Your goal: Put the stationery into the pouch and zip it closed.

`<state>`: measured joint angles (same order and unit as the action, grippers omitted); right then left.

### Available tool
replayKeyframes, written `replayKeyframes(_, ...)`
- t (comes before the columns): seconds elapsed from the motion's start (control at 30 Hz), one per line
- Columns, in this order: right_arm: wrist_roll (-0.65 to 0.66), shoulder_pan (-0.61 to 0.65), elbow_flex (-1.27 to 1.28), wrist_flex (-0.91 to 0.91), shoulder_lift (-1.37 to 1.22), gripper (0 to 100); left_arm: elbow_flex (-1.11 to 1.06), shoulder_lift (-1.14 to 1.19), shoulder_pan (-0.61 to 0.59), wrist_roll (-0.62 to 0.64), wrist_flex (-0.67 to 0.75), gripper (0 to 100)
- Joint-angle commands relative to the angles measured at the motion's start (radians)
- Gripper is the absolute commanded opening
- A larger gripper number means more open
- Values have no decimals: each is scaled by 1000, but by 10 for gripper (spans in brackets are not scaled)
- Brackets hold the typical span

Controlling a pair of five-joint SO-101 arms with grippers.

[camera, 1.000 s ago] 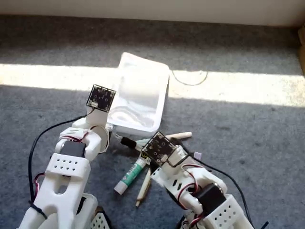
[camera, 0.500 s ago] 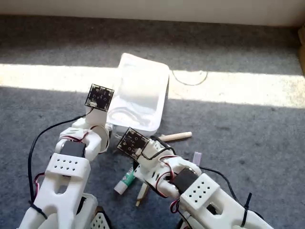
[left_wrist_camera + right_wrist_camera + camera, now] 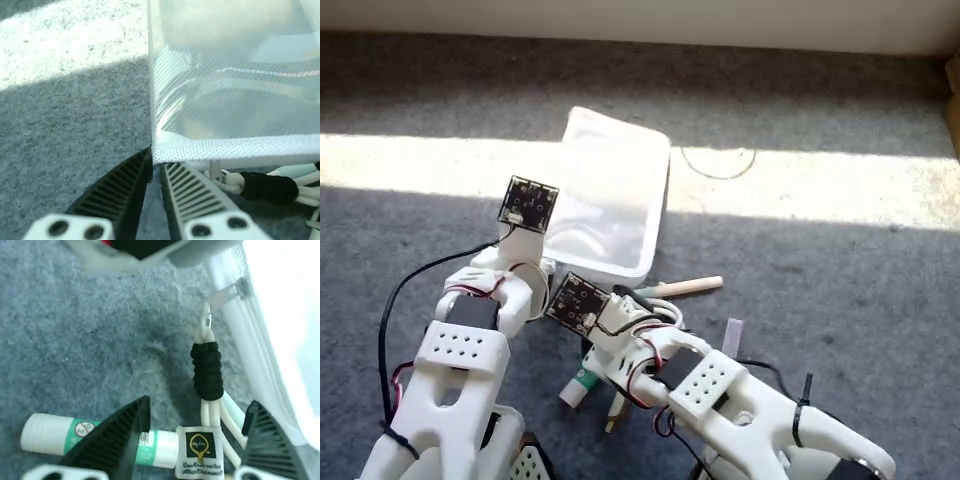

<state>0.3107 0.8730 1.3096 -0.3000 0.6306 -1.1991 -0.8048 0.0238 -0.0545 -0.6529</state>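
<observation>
Now, left pincer (image 3: 152,167) clenched on a corner of the pouch (image 3: 610,200), right pincer (image 3: 197,432) spread wide astride the zipper cord (image 3: 207,365), glue stick (image 3: 90,437) between its fingers, on the grey carpet (image 3: 840,300).

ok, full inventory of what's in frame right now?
pouch: 1, translucent white, mid-carpet
zip pull: 1, black wrap on white cords, at the pouch's near edge
glue stick: 1, white with green label, beside the cords
pencil-like sticks: 2, beige, one by the pouch's near edge, one by the glue stick
small strip: 1, pale lilac, beside the right arm
wire loop: 1, thin, sunlit carpet beside the pouch
carpet: grey
left gripper: shut on the pouch corner
right gripper: open, over the zip pull
</observation>
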Motion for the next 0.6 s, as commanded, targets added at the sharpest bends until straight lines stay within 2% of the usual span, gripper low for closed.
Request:
replayKeyframes(0.0, 14, 1, -67, 71, -33, 285, 54, -28, -10, 12, -5, 6)
replayKeyframes(0.33, 8, -1, -67, 128, -56, 283, 54, -28, -27, 14, -5, 6)
replayKeyframes(0.57, 8, -1, -58, 196, -58, 136, 54, -28, -28, 14, -5, 6)
